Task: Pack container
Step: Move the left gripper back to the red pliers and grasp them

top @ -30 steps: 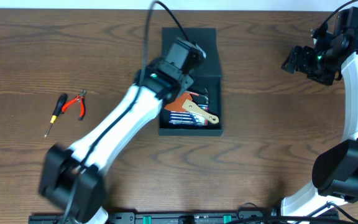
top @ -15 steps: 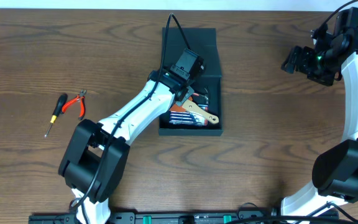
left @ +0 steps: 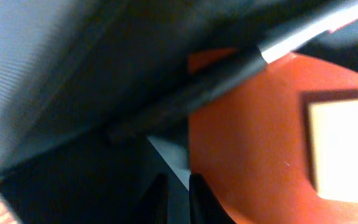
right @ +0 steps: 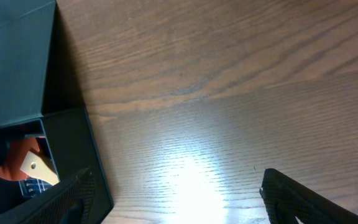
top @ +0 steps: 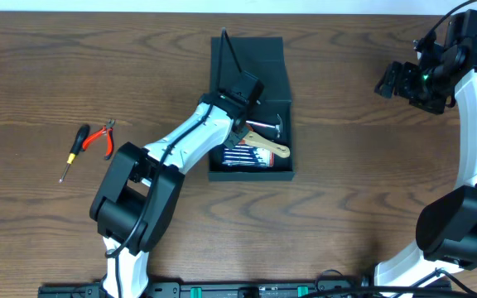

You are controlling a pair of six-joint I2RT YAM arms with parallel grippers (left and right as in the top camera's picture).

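The left end effector (top: 240,127) is placed inside the container (top: 255,62); its opening cannot be told. The right end effector (top: 395,81) is held open, empty, well apart.

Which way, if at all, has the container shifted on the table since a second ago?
Yes, slightly: the container has shifted left in the overhead view, toward the unmoved pliers, mostly at its lid end.

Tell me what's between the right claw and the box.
Nothing but bare table; overhead, the stretch from the right claw to the box is plain wood.
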